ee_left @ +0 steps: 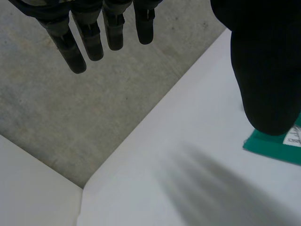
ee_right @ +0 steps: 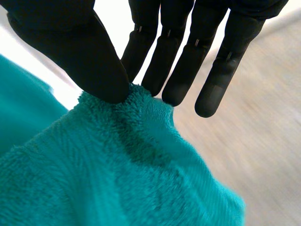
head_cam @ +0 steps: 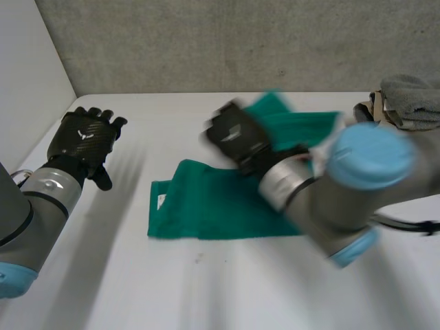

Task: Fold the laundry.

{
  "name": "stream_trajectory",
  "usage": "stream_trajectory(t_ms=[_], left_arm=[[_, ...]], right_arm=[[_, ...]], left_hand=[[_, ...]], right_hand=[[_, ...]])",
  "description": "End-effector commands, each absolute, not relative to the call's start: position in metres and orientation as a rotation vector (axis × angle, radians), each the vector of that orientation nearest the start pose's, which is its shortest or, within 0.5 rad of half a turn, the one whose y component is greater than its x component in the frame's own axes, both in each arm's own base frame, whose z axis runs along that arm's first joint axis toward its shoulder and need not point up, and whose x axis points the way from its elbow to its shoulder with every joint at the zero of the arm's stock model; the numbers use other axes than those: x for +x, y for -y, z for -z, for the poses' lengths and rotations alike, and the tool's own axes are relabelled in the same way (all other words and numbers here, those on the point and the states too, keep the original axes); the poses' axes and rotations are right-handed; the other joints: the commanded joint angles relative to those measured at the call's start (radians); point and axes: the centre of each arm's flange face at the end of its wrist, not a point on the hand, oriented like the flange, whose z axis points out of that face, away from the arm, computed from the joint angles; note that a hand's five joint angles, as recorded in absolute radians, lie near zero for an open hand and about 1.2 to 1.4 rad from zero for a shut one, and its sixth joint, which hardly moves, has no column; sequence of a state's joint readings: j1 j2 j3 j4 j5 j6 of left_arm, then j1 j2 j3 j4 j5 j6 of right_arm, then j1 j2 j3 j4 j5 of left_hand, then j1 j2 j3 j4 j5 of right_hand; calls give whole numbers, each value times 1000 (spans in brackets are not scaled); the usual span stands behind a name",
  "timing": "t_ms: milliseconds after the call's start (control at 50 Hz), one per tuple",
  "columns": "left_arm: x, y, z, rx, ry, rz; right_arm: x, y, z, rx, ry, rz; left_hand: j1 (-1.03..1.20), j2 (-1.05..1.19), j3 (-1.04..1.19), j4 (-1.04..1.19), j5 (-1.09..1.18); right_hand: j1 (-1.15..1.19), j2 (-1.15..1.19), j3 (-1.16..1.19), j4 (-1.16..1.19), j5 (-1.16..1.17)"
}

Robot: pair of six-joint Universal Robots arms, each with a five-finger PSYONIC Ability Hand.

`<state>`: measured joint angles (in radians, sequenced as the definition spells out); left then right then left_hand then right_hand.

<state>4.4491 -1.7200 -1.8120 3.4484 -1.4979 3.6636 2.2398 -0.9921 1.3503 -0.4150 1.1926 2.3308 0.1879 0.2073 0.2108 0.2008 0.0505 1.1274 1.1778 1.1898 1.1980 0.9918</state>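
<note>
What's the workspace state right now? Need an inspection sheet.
Surface: white table.
Job's things: green towel lying partly folded, one part lifted off the table.
Clutter: grey cloth pile at the far right corner.
Hands: left hand open, above the table, apart from the towel; right hand pinching the towel's raised edge between thumb and fingers.
Cables: nothing seen loose.
Surroundings: concrete wall behind; white panel on the left.
</note>
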Motion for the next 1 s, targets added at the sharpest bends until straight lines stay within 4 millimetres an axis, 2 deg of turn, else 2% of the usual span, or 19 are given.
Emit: stream_trajectory(t_ms=[20,40,100,180,200,260,400,460,560,620,640,660,680,780,840,880,920,960,1000], left_arm=[[-215,266,-210,936,-2058,2007],[-214,265,-209,937,-2061,2004],[-215,265,-209,938,-2058,2008],[-219,266,-213,952,-2042,2029],[-220,266,-215,954,-2035,2037],[-225,269,-222,965,-2007,2077],[-251,262,-227,1053,-1971,2150],[-270,253,-224,1129,-1966,2175],[-281,246,-216,1182,-1984,2166],[-281,244,-214,1188,-1992,2158],[-281,244,-213,1188,-1992,2158],[-280,244,-212,1189,-1998,2150],[-279,244,-212,1186,-2000,2147],[-277,242,-213,1179,-2001,2144],[-275,241,-216,1171,-1994,2151],[-274,240,-219,1164,-1988,2157],[-271,239,-222,1150,-1980,2163],[-268,239,-221,1144,-1984,2157],[-265,240,-221,1131,-1987,2150]], right_arm=[[438,177,-127,-1820,-1078,1902],[440,172,-116,-1855,-1071,1879],[443,167,-113,-1884,-1052,1882],[440,172,-135,-1844,-1091,1951],[435,177,-152,-1797,-1148,2000],[423,182,-164,-1695,-1291,2015],[359,220,-175,-1362,-1792,1851],[335,226,-163,-1306,-1982,1701],[302,244,-136,-1267,-2216,1571],[284,260,-125,-1272,-2322,1577],[279,267,-127,-1304,-2343,1617],[277,270,-129,-1323,-2345,1648],[276,274,-130,-1336,-2345,1685],[283,293,-152,-1378,-2228,1982],[298,292,-182,-1405,-2062,2165],[325,274,-205,-1448,-1866,2268],[349,253,-211,-1495,-1726,2275],[380,226,-202,-1585,-1536,2224],[400,204,-191,-1645,-1414,2156]], left_hand=[[-13,-33,-36,-26,-50],[-13,-33,-36,-26,-50],[-13,-33,-36,-26,-50],[-13,-33,-36,-26,-50],[-13,-33,-36,-26,-50],[-13,-33,-36,-26,-50],[-13,-33,-36,-26,-50],[-13,-33,-36,-26,-50],[-13,-33,-36,-26,-50],[-13,-33,-36,-26,-50],[-13,-33,-36,-26,-50],[-13,-33,-36,-26,-50],[-13,-33,-36,-26,-50],[-13,-33,-36,-26,-50],[-13,-33,-36,-26,-50],[-13,-33,-36,-26,-50],[-13,-33,-36,-26,-50],[-13,-33,-36,-26,-50],[-13,-33,-36,-26,-50]], right_hand=[[269,218,207,198,230],[269,218,207,198,230],[269,218,207,198,230],[-934,-984,-996,-1004,-973],[-953,-1003,-1015,-1023,-992],[-953,-1003,-1015,-1023,-992],[-953,-1003,-1015,-1023,-992],[-953,-1003,-1015,-1023,-992],[-953,-1003,-1015,-1023,-992],[-527,-578,-590,-598,-566],[-35,-85,-97,-105,-74],[197,147,135,127,158],[268,218,206,198,229],[269,218,207,198,230],[269,218,207,198,230],[269,218,207,198,230],[269,218,207,198,230],[269,218,207,198,230],[269,218,207,198,230]])
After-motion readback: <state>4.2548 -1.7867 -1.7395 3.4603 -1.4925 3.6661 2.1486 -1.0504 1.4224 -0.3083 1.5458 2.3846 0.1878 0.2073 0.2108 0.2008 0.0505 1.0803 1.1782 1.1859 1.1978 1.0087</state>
